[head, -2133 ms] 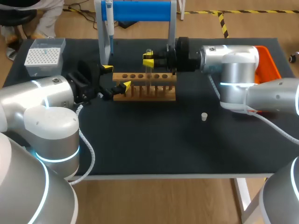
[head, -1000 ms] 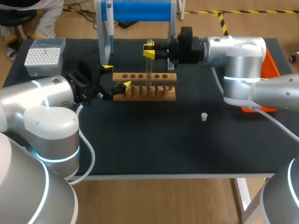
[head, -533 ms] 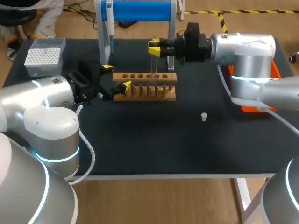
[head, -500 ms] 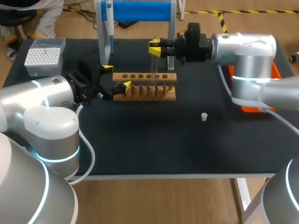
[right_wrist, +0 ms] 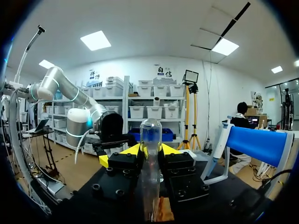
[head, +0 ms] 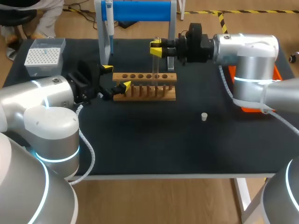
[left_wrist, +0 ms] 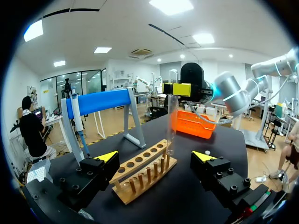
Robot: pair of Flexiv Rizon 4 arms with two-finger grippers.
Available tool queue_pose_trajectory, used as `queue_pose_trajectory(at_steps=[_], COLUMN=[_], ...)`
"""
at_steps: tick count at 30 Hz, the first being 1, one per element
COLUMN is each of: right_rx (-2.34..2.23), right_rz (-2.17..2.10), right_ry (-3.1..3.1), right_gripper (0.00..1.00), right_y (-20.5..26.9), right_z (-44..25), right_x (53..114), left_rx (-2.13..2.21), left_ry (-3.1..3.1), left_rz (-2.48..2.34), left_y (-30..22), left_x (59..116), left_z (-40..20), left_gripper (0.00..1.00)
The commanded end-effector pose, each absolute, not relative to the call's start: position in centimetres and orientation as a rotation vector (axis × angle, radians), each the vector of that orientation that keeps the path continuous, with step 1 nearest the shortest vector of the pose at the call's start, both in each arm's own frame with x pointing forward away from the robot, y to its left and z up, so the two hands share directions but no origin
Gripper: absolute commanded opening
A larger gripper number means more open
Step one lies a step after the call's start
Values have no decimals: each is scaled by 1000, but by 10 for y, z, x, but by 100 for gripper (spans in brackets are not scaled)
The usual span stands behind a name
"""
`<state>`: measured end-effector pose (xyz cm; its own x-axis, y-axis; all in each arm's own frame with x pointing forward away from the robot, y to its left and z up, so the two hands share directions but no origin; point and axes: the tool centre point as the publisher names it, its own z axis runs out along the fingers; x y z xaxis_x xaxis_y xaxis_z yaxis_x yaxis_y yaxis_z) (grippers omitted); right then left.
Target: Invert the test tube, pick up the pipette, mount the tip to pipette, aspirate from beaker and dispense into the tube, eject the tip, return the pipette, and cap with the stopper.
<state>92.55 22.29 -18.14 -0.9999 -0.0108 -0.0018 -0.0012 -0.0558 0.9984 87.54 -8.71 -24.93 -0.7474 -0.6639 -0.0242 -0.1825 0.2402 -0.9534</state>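
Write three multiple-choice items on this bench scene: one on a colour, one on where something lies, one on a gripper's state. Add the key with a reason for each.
1. What colour is the horizontal bar of the white-framed pipette stand?
A. Red
B. Blue
C. Green

2. Where is the small white stopper?
A. On the bare black table, apart from the wooden test tube rack
B. In a rack hole
C. On top of the stand

3. What is the state of the right gripper?
A. Open and empty
B. Shut on the stopper
C. Shut on the clear glass test tube

Key:
1 B, the bar shows blue in every view.
2 A, the head view shows it alone on the tabletop.
3 C, the right wrist view shows the tube clamped from both sides.
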Motion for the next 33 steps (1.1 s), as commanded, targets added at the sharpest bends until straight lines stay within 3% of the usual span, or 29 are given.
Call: queue_pose_trajectory(at_steps=[1,15,24,33], right_rx=[15,-903,-1193,-1193], right_rz=[-2274,-1650,-1304,-1304], right_ry=[-2156,-1692,-1477,-1477], right_gripper=[0,0,0,0], right_y=[222,224,221,221], right_z=[-181,-181,-195,-195], right_x=[926,948,940,940], left_rx=[-769,-769,-769,-769], left_ry=[2085,2085,2085,2085], left_rz=[-1530,-1530,-1530,-1530], left_y=[-87,-87,-87,-87], left_x=[875,875,875,875], left_z=[-252,-252,-252,-252], left_gripper=[100,100,100,100])
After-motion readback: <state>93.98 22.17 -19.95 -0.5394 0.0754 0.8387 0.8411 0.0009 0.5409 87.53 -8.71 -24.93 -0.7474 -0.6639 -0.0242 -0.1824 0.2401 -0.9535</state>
